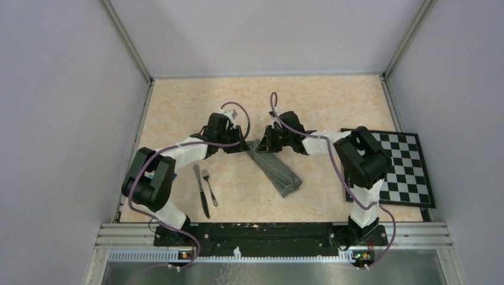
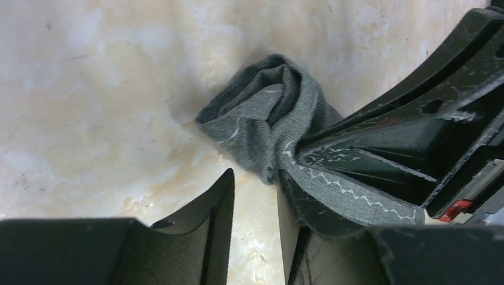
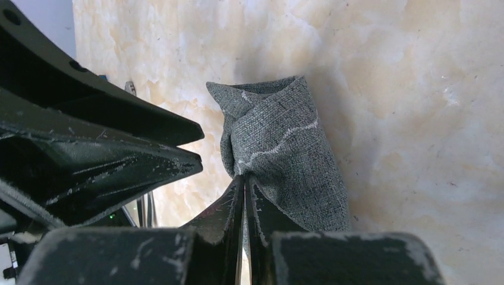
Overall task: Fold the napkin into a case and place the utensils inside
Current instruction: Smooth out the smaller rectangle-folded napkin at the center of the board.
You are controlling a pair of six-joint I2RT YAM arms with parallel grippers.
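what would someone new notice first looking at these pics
First, the dark grey napkin, folded into a narrow strip at the middle of the table. The right end effector is pinched shut on its far end, and the left end effector sits beside it with jaws apart. Next come the shiny knife and fork, side by side on the left, and the checkered board at the right edge.

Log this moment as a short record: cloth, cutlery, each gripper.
napkin: folded into a narrow strip, lying diagonally on the table
right gripper: shut on the napkin's far end
left gripper: jaws apart at that same end
knife: flat on the table, left of the napkin, outside it
fork: just right of the knife
checkered board: at the table's right edge
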